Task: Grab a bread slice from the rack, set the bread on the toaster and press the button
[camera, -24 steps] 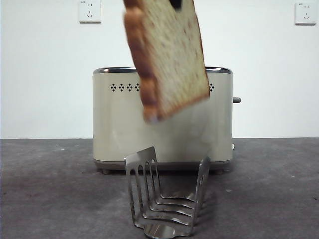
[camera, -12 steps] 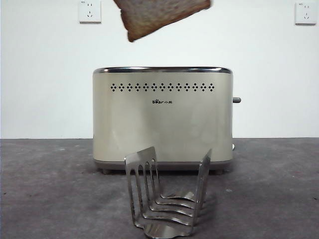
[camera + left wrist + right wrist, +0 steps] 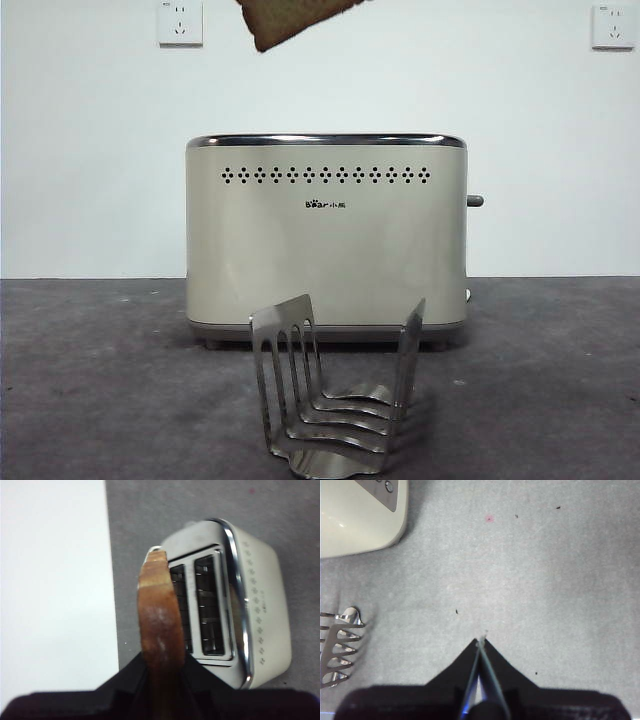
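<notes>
Brown crust is the first thing that shows in the left wrist view: the slice of bread (image 3: 159,625) stands on edge between the two black jaws of the left end effector (image 3: 161,672), which is closed on its lower part and carries it high above the toaster (image 3: 235,605). Held edge-on like this, the thin side of the slice runs roughly along the two open slots in the toaster's top, which is probably the point of the grip: a slice carried flat could not drop into a slot. From this camera the slice lies over the slot nearer the white wall, though how truly it is centred there cannot be told. In the front view only one corner of the slice of bread (image 3: 290,20) pokes down from the top edge, well clear of the chrome rim of the toaster (image 3: 325,240), so the lowering is not yet done. The steel rack (image 3: 335,400) stands bare on the grey desk (image 3: 90,380) just in front of the toaster. The button (image 3: 474,201) juts from the toaster's right side, untouched. The right end effector (image 3: 481,645) waits above bare desk with its jaws pressed together and nothing between them, the rack's end and a corner of the toaster off to one side of its view.
</notes>
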